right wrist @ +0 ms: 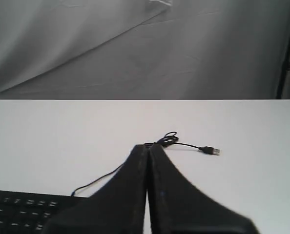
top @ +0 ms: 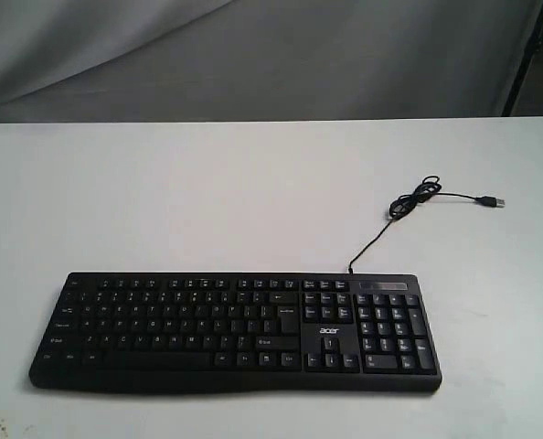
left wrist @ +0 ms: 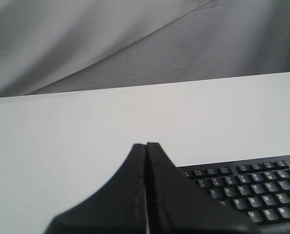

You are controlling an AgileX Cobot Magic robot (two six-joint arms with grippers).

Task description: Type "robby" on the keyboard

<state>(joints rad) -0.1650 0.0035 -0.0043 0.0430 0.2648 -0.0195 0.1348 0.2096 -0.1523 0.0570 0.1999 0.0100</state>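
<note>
The black keyboard (top: 235, 331) lies flat near the front of the white table, its "acer" logo beside the number pad. Its thin cable (top: 386, 229) runs back to a small coil and a loose USB plug (top: 495, 200). Neither arm shows in the exterior view. In the left wrist view my left gripper (left wrist: 146, 145) is shut, fingers pressed together with nothing between them, and the keyboard's letter keys (left wrist: 255, 190) lie beside it. My right gripper (right wrist: 148, 146) is shut too, empty, with the keyboard's corner (right wrist: 23, 209) and the USB plug (right wrist: 211, 150) in sight.
The white table (top: 207, 201) stretches back to a grey draped cloth (top: 253, 55). A dark stand leg (top: 527, 55) shows at the far right behind the table.
</note>
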